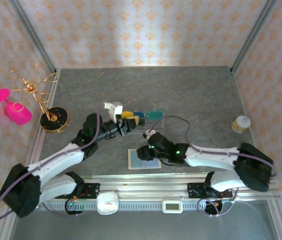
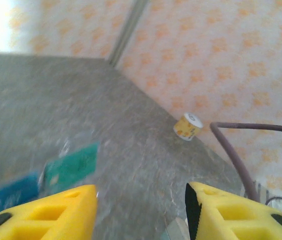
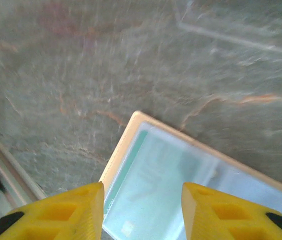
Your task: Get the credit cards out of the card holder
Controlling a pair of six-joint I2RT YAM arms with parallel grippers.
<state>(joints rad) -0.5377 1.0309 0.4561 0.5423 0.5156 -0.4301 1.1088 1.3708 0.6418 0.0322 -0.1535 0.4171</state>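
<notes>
In the top view the card holder [image 1: 142,161] lies open on the grey table [image 1: 191,95], low in the middle of the frame and just above the metal rail along the near edge. Its pale blue inside faces up inside a tan border.

The right gripper [image 1: 148,146] hangs over the holder's upper edge. In the right wrist view its yellow fingers [image 3: 56,210] stand spread at the bottom of the frame, with nothing between them. The open card holder [image 3: 191,190] lies on the table below, one tan corner pointing toward the upper middle. A thin teal strip runs along the left side of its glossy bluish pocket, though motion blur hides whether that is a card. A blurred clear tray [image 3: 236,25] crosses the upper right corner.

Two credit cards, one blue [image 1: 139,118] and one teal [image 1: 154,114], sit side by side just above centre in the top view. They lie at a clear tray [image 1: 156,122], well apart from the holder.

The left gripper [image 1: 129,122] points at them from the left. In the left wrist view the left gripper [image 2: 141,202] has its yellow fingers [image 2: 56,210] apart and gripping nothing. The teal card [image 2: 72,167] and the blue card [image 2: 8,196] lie beyond its left finger, both blurred.

A small yellow jar [image 1: 241,123] with a white lid stands at the right edge of the table.
</notes>
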